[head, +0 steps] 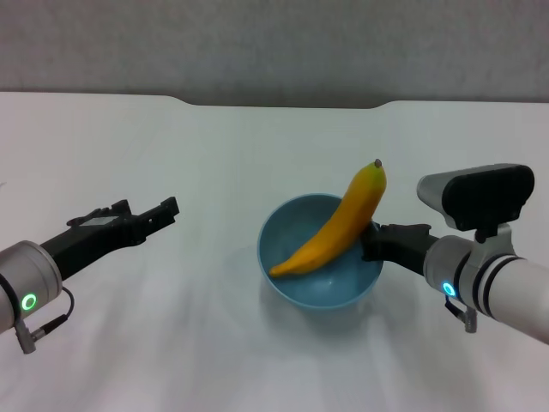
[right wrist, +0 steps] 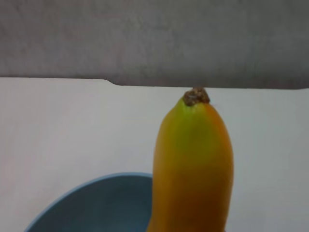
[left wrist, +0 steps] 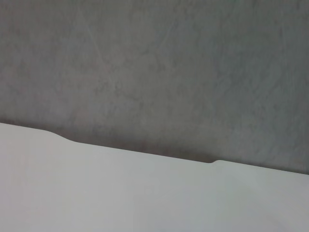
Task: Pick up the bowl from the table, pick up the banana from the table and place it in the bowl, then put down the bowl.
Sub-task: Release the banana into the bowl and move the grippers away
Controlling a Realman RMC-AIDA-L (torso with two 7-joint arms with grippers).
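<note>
The light-blue bowl (head: 319,288) is at the middle of the white table (head: 214,154). The yellow-orange banana (head: 339,225) lies in it, slanting, with its stem tip sticking out over the far right rim. My right gripper (head: 372,242) is at the bowl's right rim and looks shut on it. I cannot tell whether the bowl rests on the table or hangs just above it. The right wrist view shows the banana (right wrist: 193,164) up close over the bowl (right wrist: 96,205). My left gripper (head: 153,213) is open and empty, well to the left of the bowl.
The table's dark notched far edge (head: 283,104) runs in front of a grey wall. The left wrist view shows only the tabletop (left wrist: 120,193) and the wall.
</note>
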